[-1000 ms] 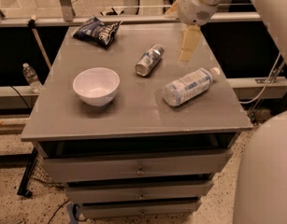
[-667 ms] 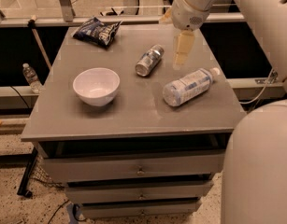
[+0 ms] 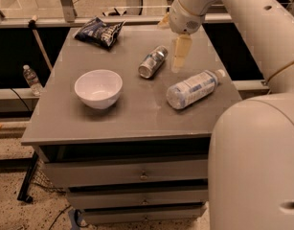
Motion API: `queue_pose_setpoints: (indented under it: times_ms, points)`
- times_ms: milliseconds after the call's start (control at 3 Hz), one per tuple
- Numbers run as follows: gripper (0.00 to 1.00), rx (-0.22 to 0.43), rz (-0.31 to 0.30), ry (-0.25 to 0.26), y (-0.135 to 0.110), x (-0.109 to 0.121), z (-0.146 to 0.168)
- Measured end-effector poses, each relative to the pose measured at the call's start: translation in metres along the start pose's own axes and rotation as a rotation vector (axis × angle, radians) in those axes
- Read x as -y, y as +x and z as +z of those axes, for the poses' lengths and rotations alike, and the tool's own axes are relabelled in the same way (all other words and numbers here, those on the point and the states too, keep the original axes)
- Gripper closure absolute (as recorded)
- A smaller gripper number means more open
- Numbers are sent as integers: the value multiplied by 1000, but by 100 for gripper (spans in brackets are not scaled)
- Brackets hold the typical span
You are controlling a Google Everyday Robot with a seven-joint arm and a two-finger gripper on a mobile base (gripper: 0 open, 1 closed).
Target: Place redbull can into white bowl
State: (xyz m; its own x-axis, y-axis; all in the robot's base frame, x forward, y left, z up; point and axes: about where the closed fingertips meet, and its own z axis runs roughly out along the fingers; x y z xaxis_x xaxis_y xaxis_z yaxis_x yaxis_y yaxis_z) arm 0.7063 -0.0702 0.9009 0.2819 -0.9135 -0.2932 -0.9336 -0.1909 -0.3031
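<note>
The redbull can [image 3: 152, 62] lies on its side on the grey table [image 3: 127, 119], back of the middle, with its shiny end facing the front left. The white bowl [image 3: 98, 87] stands upright and empty to the can's front left. My gripper [image 3: 173, 44] hangs from the arm at the upper right, just right of the can and above the table. It is open and empty, with one pale finger [image 3: 181, 52] pointing down beside the can, not touching it.
A clear plastic bottle [image 3: 190, 88] with a white label lies on its side to the right of the can. A dark blue snack bag [image 3: 99, 31] lies at the back left corner. Drawers sit under the tabletop. My arm fills the right side.
My gripper has moved left and slightly down, closer to the can. The can, bowl, bottle and bag have not moved.
</note>
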Motion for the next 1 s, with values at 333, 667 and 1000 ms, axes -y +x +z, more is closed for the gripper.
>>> queue_pose_setpoints:
  times_ms: [333, 667, 1000]
  points:
    - [0, 1, -18, 4, -6, 8, 10]
    - [0, -3, -40, -2, -14, 11, 21]
    - [0, -12, -65, -17, -22, 11, 30]
